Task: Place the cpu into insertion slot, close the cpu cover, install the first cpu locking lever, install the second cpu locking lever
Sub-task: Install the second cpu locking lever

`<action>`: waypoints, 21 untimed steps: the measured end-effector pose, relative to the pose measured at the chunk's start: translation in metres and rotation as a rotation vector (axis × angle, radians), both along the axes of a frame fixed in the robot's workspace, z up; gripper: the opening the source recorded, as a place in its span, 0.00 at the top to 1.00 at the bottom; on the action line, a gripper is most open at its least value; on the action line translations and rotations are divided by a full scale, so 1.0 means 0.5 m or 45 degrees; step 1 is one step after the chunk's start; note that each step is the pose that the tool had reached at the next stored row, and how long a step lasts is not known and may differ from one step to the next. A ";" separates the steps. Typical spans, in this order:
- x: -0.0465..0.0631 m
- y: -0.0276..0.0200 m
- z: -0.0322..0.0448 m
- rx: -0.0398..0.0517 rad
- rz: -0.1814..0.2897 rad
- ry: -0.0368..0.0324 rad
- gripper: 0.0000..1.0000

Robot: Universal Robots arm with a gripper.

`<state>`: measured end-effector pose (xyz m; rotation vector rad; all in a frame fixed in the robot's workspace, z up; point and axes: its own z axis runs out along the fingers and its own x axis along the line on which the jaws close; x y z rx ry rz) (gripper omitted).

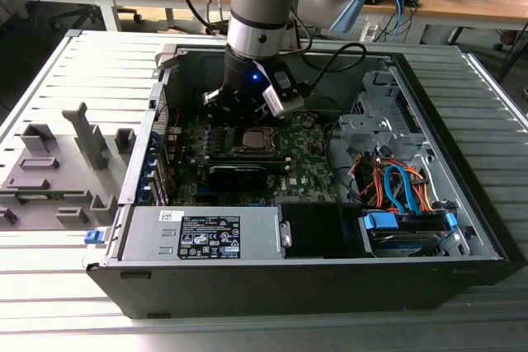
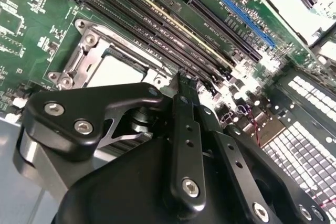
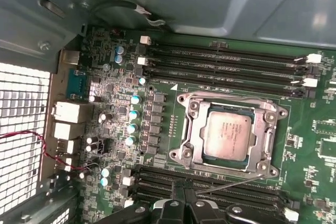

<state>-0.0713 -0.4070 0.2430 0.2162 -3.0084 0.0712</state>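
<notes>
While resting on a ribbed grey metal table (image 1: 49,80), with wooden desks behind, open black computer case (image 1: 313,261) lying on its side. One green circuit board (image 3: 325,150) inside, several long black card slots (image 3: 226,69). One cpu (image 3: 227,135), flat, square, dull silver top, seated in the insertion slot (image 3: 199,157). One cpu cover (image 3: 266,145), thin silver frame, lying closed around the chip. One thin wire lever (image 3: 231,183) beside the socket. One gripper (image 3: 184,192), black metal fingers pressed together, holding nothing, hovering just beside the socket.
</notes>
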 end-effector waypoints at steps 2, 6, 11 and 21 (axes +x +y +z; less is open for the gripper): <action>0.000 0.0000 -0.008 0.000 0.000 0.0019 0.89; -0.004 -0.0001 -0.013 0.000 0.000 0.0024 0.89; -0.023 0.0001 -0.016 0.000 0.000 0.0023 0.89; -0.026 0.0000 -0.039 0.000 0.000 0.0029 0.89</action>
